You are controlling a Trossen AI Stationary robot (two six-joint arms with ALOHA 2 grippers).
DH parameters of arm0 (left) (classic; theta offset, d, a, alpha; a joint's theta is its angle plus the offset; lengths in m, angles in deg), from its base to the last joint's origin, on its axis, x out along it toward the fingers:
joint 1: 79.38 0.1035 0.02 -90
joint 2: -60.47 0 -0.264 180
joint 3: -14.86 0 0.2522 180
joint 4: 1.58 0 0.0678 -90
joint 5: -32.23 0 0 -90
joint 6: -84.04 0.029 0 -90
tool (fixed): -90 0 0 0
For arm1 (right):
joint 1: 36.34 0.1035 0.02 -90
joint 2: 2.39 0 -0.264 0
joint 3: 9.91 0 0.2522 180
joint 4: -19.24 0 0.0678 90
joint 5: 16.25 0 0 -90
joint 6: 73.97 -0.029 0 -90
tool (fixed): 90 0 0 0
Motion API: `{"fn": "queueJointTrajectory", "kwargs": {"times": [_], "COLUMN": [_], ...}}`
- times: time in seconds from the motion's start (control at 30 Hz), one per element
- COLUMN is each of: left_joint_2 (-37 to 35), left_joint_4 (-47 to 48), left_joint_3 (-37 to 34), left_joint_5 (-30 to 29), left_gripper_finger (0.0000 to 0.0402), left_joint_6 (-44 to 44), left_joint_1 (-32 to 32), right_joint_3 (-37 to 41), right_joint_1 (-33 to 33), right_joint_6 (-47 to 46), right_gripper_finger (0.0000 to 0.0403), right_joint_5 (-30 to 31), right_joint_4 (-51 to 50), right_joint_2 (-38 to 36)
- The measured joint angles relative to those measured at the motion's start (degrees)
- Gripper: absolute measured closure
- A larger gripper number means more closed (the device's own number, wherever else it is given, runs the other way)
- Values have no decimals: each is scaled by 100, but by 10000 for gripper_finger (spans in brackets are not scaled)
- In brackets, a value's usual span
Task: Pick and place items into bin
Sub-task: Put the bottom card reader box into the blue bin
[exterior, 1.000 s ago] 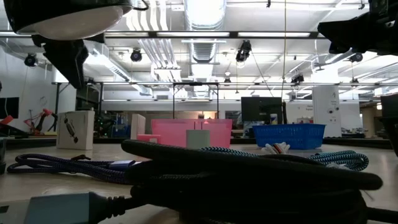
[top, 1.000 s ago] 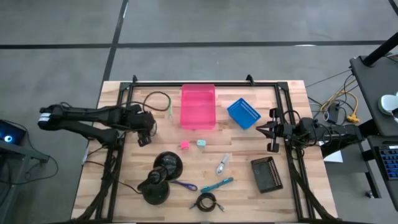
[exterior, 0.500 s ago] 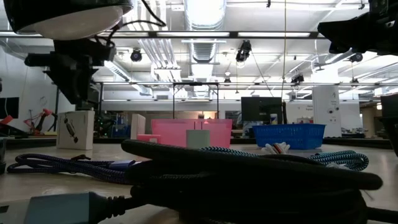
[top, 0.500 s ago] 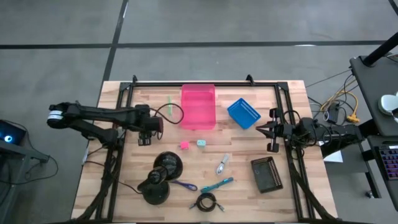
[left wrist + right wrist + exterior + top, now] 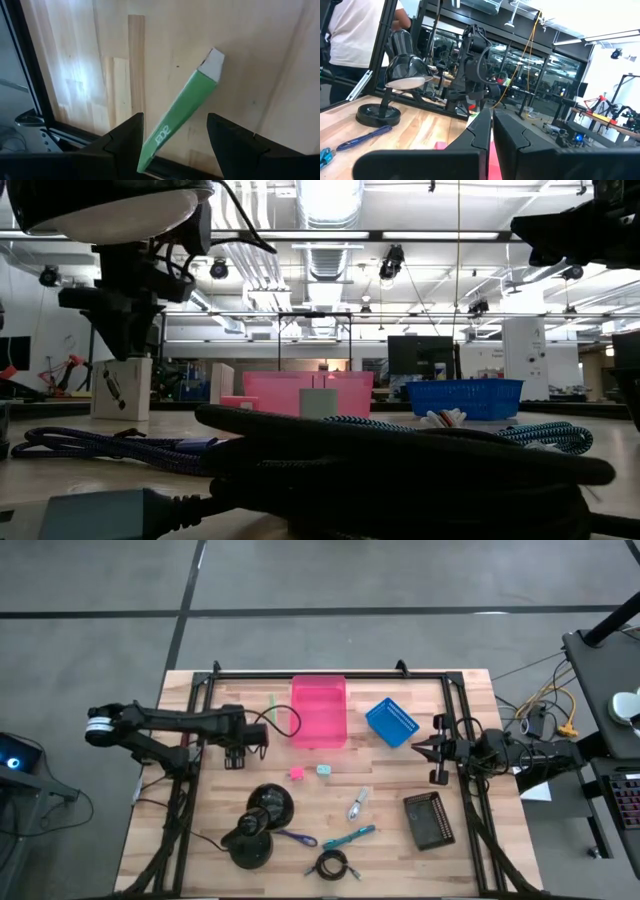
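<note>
The thin green stick [image 5: 271, 702] lies on the table just left of the pink bin [image 5: 319, 711]. My left gripper [image 5: 252, 736] hangs open above the table beside it. In the left wrist view the green stick [image 5: 180, 110] shows between the spread fingers, with its near end hidden behind the gripper. The pink cube [image 5: 297, 773], pale teal cube [image 5: 324, 769], silver piece [image 5: 357, 803], teal tool [image 5: 350, 837], purple tool [image 5: 295, 837] and black coiled cable [image 5: 333, 864] lie on the near half. My right gripper [image 5: 433, 750] waits shut at the right, near the blue bin [image 5: 391, 722].
A black desk lamp [image 5: 258, 825] with a round base and a round head lies at the near left. A black tray [image 5: 429, 820] sits at the near right. Black frame rails run along the left, far and right sides. A person [image 5: 360, 30] stands off the table's near left.
My left gripper has moved down and turned, staying above the table. Its trailing black cable loop swung along with it. My right arm has kept still.
</note>
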Motion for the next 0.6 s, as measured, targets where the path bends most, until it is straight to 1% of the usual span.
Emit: {"fn": "queueJointTrajectory", "kwargs": {"times": [0.23,0.5,0.6], "left_joint_2": [-31,37,128], "left_joint_4": [-138,-203,-324], "left_joint_3": [-6,-46,-96], "left_joint_5": [172,248,309], "left_gripper_finger": [199,199,199], "left_joint_6": [55,227,458], "left_joint_1": [226,309,315], "right_joint_3": [0,0,0], "right_joint_1": [0,0,0], "right_joint_6": [0,0,2], "right_gripper_finger": [394,394,394], "right_joint_5": [0,0,0], "right_joint_4": [-65,-79,-89], "right_joint_2": [-2,-2,-2]}}
